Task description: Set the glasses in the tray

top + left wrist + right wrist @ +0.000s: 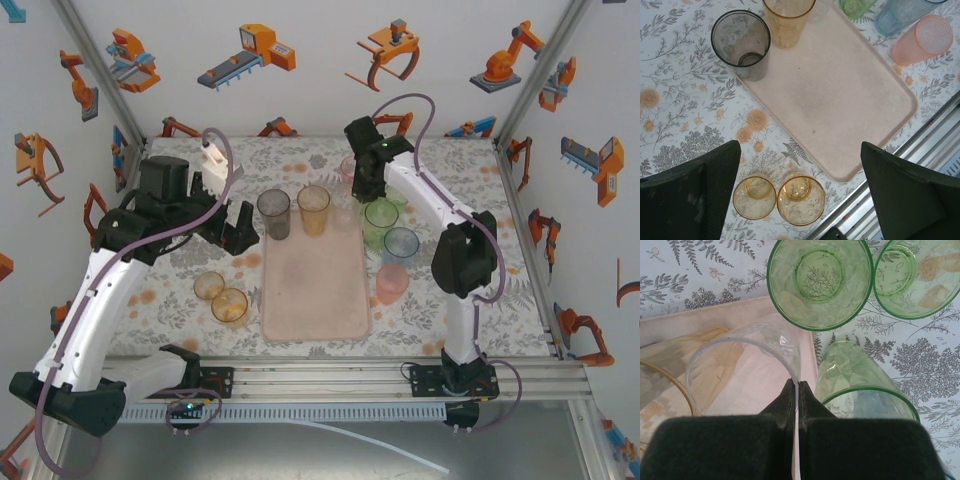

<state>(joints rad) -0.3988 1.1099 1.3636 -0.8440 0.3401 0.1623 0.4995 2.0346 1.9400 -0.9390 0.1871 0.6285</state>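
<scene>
Floral-print cloth [500, 300] covers the table; walls carry orange robot stickers. Tray [315, 295] lies flat mid-table, long side running away from the arm bases, mostly bare. Amber tumbler [313, 208] stands upright at the tray's far end; grey tumbler [273, 213] is just beside it at the far-left corner, and I cannot tell whether its base is on the tray or on the rim. Right gripper [796, 392]: fingers pressed together on the near wall of a clear tumbler [740, 365], one finger inside the rim and one outside, with only the thin plastic between them. The clear tumbler sits over the tray's far-right edge, just beside the amber one; contact with the tray surface is not resolvable. Three green tumblers [820, 282] [915, 275] [865, 385] stand close by on the cloth, right of the tray. Pale blue tumbler [401, 243] and pink tumbler [392, 283] are also on the cloth, along the tray's right side. Left gripper [799, 150]: fingers spread wide, holding nothing, touching nothing, hanging above the cloth left of the tray. Two small amber tumblers [754, 197] [801, 199] stand upright below it, touching each other, just off the tray's near-left corner.
</scene>
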